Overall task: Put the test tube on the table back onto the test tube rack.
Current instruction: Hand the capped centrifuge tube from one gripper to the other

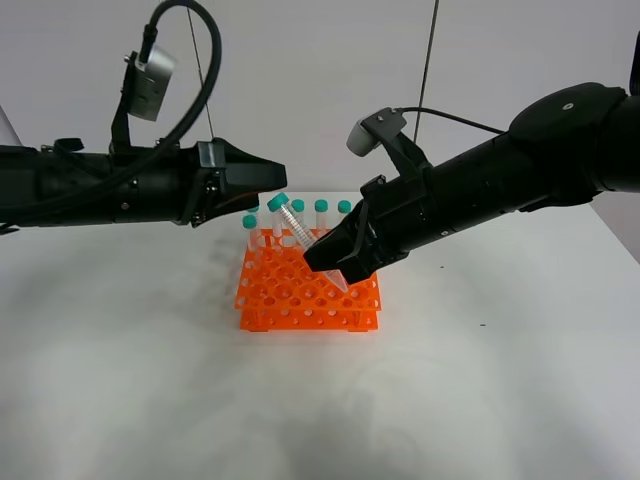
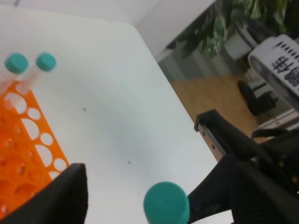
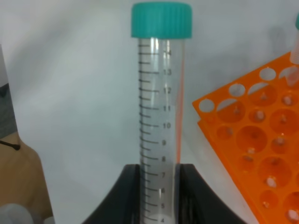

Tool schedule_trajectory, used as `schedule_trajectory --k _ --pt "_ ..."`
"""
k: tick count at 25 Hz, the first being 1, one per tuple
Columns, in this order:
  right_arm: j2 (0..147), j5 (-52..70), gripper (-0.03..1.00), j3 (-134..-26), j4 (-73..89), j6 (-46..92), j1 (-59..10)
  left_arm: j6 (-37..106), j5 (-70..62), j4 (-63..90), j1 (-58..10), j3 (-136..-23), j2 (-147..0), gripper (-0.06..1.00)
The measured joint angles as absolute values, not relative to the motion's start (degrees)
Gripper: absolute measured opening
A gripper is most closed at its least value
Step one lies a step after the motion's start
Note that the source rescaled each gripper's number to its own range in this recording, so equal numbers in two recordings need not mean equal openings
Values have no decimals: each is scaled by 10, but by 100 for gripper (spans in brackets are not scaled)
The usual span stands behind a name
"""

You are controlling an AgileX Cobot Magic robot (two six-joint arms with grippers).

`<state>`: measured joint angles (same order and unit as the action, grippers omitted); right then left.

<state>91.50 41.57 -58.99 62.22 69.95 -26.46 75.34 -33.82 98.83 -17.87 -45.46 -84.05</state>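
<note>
Exterior high view showing right gripper (image 1: 335,262) clamping its jaws on slim clear plastic test tube with teal screw cap (image 1: 296,228), holding it tilted, cap leaning left, pointed tip hanging over bright orange plastic grid rack (image 1: 300,300) sitting on white matte desk (image 1: 150,380). Left gripper (image 1: 262,178) hovering just beside the cap, jaws standing apart.

test tube rack (image 1: 300,300): one; test tubes (image 1: 321,207): at least five; end effectors (image 1: 275,178) (image 1: 335,268): two.

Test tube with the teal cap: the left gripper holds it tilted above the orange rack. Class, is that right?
Not quite: the right gripper holds the test tube, tilted above the orange rack, as the exterior high view shows.
</note>
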Motion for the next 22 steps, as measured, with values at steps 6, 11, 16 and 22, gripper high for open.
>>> schedule_trajectory --k 6,11,16,22 --pt "915 416 2 -590 622 701 -265 754 -329 988 -216 -457 -854 97" --pt "915 416 2 -590 622 701 -265 754 -310 989 -221 -457 -854 97" --pt "915 416 2 -590 622 701 -265 754 -304 989 -221 -457 -854 85" --pt "915 416 2 -590 622 701 -265 753 -304 988 -221 -457 -854 44"
